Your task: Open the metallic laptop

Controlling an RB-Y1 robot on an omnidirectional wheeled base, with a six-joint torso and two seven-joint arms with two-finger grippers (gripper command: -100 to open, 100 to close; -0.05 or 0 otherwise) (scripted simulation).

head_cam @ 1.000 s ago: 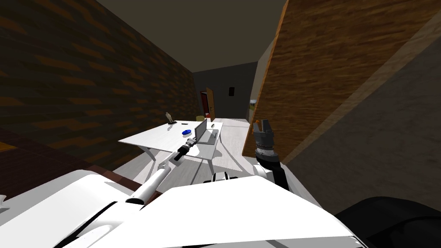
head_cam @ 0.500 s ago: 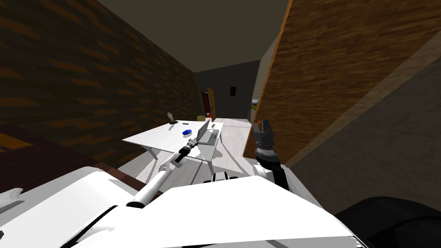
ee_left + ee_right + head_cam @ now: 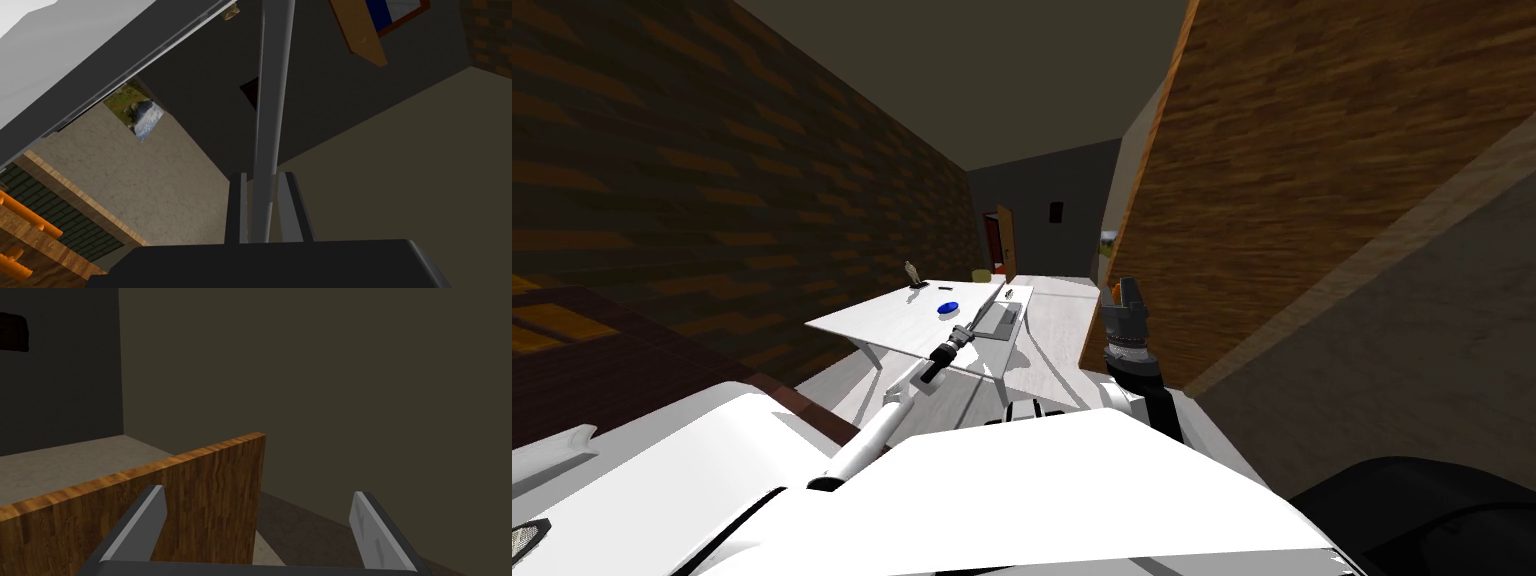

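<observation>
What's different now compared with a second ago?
The laptop lid, pinched by the left gripper, has swung: its broad grey face now shows as a thin sliver, seemingly opened wider. My head camera shifted slightly. The right gripper stays raised and open; the blue thing and white table haven't moved.

left: brick wall (image 3: 712,200) | right: wooden partition (image 3: 1312,150) | white table (image 3: 882,322) | pale floor (image 3: 1057,340) | dark far wall (image 3: 1042,240)

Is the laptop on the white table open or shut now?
Open. The laptop lies on the white table with its lid raised, and the left hand is shut on the lid's edge.
</observation>
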